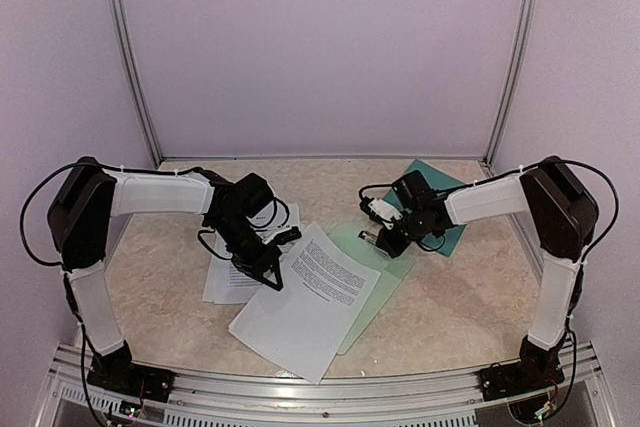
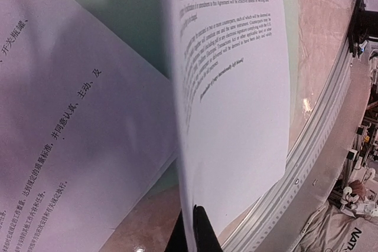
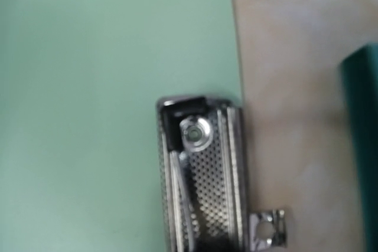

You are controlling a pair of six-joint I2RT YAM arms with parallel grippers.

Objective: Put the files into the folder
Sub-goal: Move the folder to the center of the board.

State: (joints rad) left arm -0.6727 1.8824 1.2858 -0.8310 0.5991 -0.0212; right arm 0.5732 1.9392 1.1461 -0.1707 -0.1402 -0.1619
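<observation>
Left gripper: closed tight on the edge of one printed sheet, which is pinched between the black fingertips. In the left wrist view this sheet is seen rising steeply away from them, with English text on its face. The other files are spread loosely on the counter at centre left. One sheet with Chinese characters is shown lying just beside the held one.

Right gripper: shut and placed over the clip end of a pale green clipboard. Its fingers are not shown in the right wrist view, so whether anything is pinched cannot be told. The silver clip is seen there at the clipboard's edge.

The folder, dark teal, is laid at the far right of the counter. It is partly covered by the right arm and lies apart from the sheets. One edge of it is visible in the right wrist view.
</observation>
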